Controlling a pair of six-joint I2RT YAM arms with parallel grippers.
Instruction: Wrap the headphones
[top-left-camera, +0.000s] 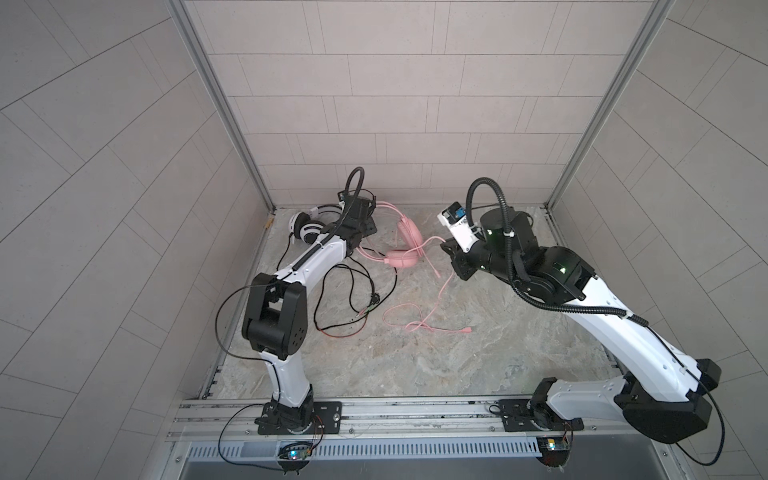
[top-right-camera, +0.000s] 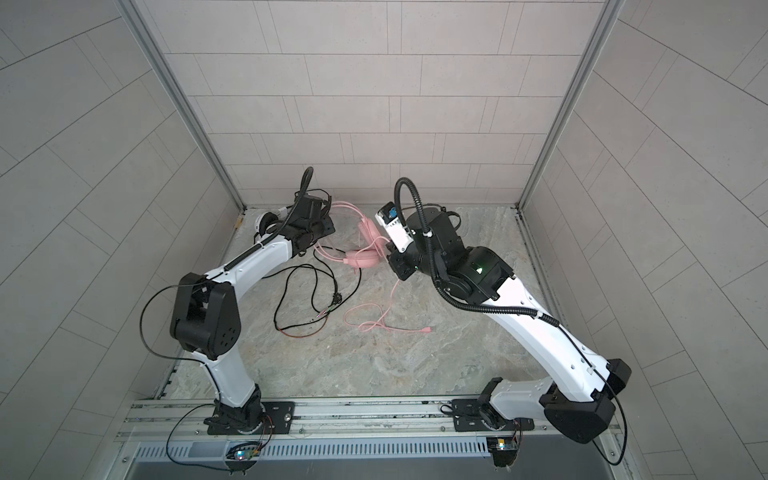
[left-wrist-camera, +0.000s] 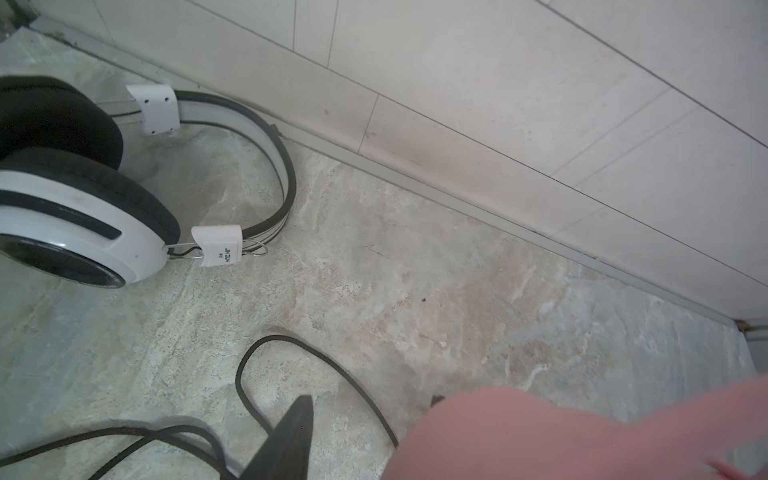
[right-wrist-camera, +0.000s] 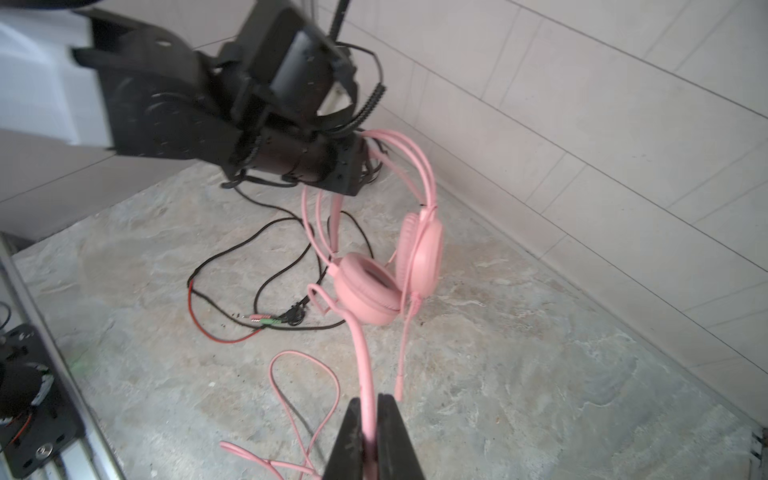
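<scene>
We have the pink headset (right-wrist-camera: 365, 295) shared between our two hands. The left hand (right-wrist-camera: 368, 164) is closed on the top of its headband. That keeps the band raised while the ear cups hang below the hand, one lying flat on the worktop (right-wrist-camera: 540, 374) and the other standing on edge beside it. In the left wrist view only one dark finger (left-wrist-camera: 291, 436) shows, with a blurred pink mass close beside it, so we judge this grip mainly from the right wrist view.

The right hand (right-wrist-camera: 370, 401) is pinched tight on the pink cable (right-wrist-camera: 359, 340), a little way out from the cups. The strand from that hand to the cups runs fairly straight, and the rest trails behind the hand in loose loops on the worktop.

We read this split as deliberate. One hand anchors the headset so it cannot slide or spin, and the other controls the cable near its root, so it can be led around the frame turn by turn. No turn lies around the headset yet, so we judge the wrapping has not really begun.

The white-and-black headset (left-wrist-camera: 75, 232) lies on its side just beyond the left hand, held by neither hand. Its black cable (left-wrist-camera: 237, 380) sprawls under and in front of the left hand, close to the pink band. We think it could snag if the pink headset is swung.
</scene>
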